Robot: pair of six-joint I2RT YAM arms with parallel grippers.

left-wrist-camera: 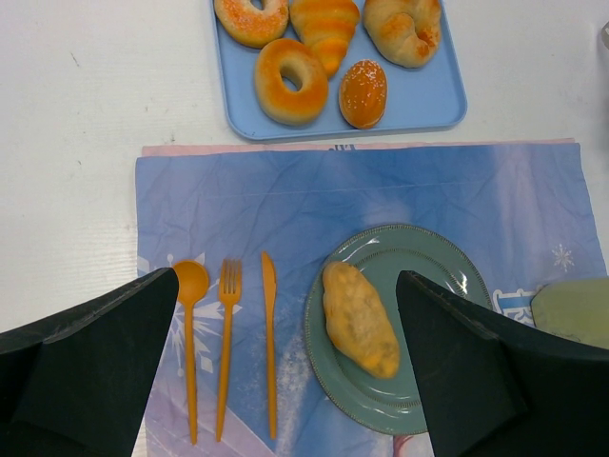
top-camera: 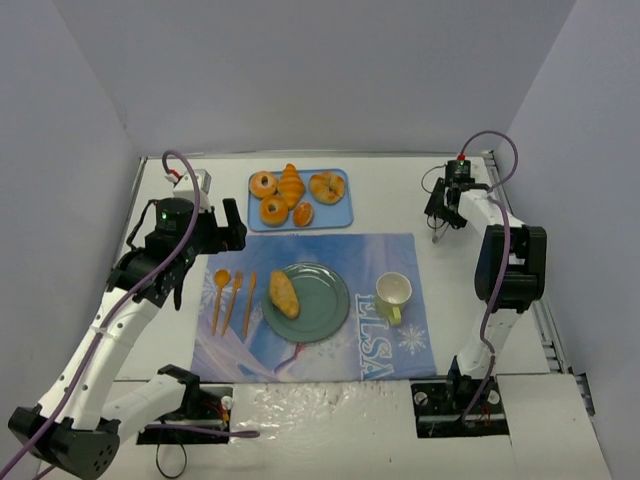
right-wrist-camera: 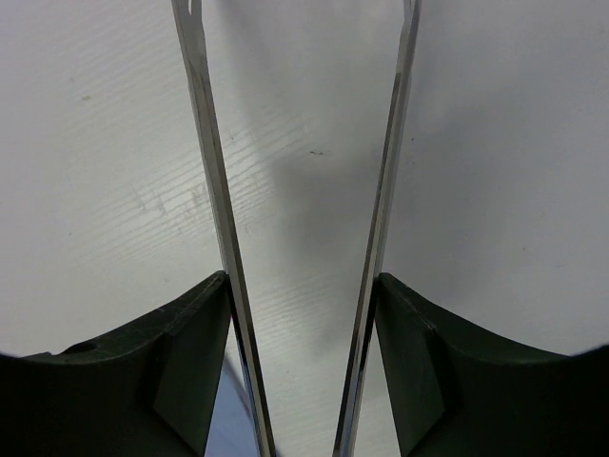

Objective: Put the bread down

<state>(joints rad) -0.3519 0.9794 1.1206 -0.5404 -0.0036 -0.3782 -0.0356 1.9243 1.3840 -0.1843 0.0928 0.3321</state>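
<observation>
The bread [top-camera: 284, 294] [left-wrist-camera: 360, 319], a golden-brown oval roll, lies on the left half of the green plate [top-camera: 325, 305] [left-wrist-camera: 433, 276]. My left gripper [top-camera: 200, 240] [left-wrist-camera: 287, 286] hovers high above the placemat, to the left of the plate. It is open and holds nothing, and the bread shows between its dark fingers [left-wrist-camera: 90, 352]. My right gripper [top-camera: 445, 205] [right-wrist-camera: 303, 286] is at the far right over bare table, shut on metal tongs [top-camera: 437, 232] [right-wrist-camera: 205, 143]. The tongs' two arms are spread with nothing between them.
A blue tray [top-camera: 340, 215] [left-wrist-camera: 428, 95] behind the placemat holds ring pastries, a croissant, a knot roll and a small bun. An orange spoon, fork and knife [top-camera: 233, 298] [left-wrist-camera: 228, 343] lie left of the plate. A pale green mug [top-camera: 392, 292] stands to its right.
</observation>
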